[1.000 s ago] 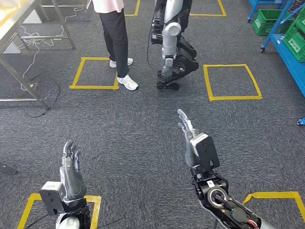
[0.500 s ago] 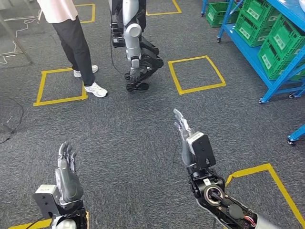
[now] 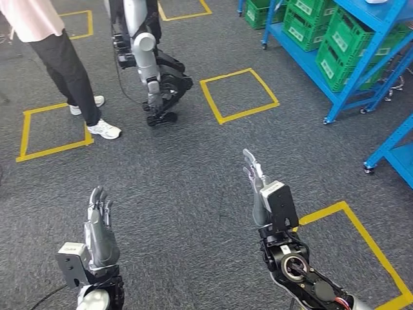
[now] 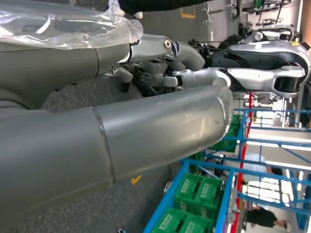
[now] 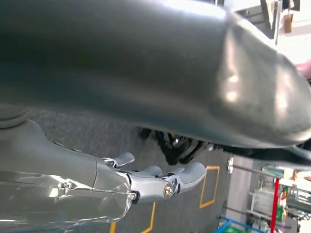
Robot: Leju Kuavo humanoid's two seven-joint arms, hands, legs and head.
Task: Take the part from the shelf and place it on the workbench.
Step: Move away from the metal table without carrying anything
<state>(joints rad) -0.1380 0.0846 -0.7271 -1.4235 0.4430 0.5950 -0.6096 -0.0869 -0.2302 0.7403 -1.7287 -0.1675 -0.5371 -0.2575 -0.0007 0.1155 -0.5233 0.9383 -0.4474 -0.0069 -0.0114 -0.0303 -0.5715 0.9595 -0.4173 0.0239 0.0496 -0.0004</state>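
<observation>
Both hands hold nothing. In the head view the left hand (image 3: 100, 229) is raised low over the grey carpet (image 3: 185, 187), its fingers pointing away from the robot and loosely apart. The right hand (image 3: 255, 187) is stretched farther forward, fingers extended and spread, palm turned inward toward the left hand. The two hands are well apart from each other.

Ahead of the right hand and off to its right stands a blue shelf (image 3: 336, 77), whose lower level carries green crates (image 3: 341, 48). Whether the part lies in one of them cannot be told. Yellow tape squares (image 3: 239, 93) mark the carpet between the right hand and the shelf, and another yellow outline lies just beside the right forearm.

Far ahead of the left hand a second silver robot (image 3: 146, 58) stands, and a person (image 3: 58, 51) in dark trousers and white shoes stands beside it, on the left-hand side.
</observation>
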